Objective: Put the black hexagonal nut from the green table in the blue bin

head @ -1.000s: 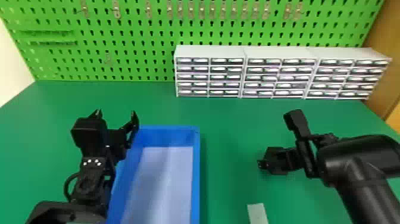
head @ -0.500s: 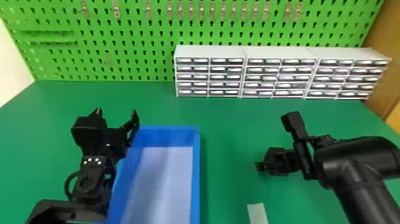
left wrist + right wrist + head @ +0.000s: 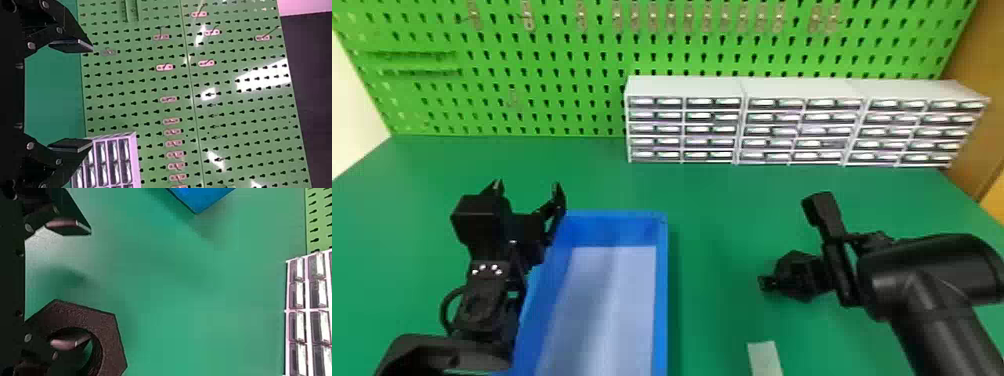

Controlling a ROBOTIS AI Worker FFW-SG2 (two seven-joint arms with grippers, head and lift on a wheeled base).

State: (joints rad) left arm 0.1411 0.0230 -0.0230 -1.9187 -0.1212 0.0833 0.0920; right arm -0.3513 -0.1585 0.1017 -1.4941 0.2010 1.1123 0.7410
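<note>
1 blue bin [image 3: 659,300], 1 nut [image 3: 111,344], 3 cabinets [image 3: 684,87], 1 left pincer [image 3: 528,187], 1 right pincer [image 3: 784,285], each spread

Head view: R. gripper [image 3: 770,282] shifted slightly to robot's L., twd. blue bin [image 3: 660,290], and a touch nearer the robot's side of green table [image 3: 717,210]; shift small, same dir. across all frames; black R. arm [image 3: 927,270] moved w/ it; gripper-to-bin gap now a bit narrower.

black hexagonal nut [image 3: 112,344] | round-holed, flat-sided | outside blue bin [image 3: 661,290] | bin upright, open-topped
</note>
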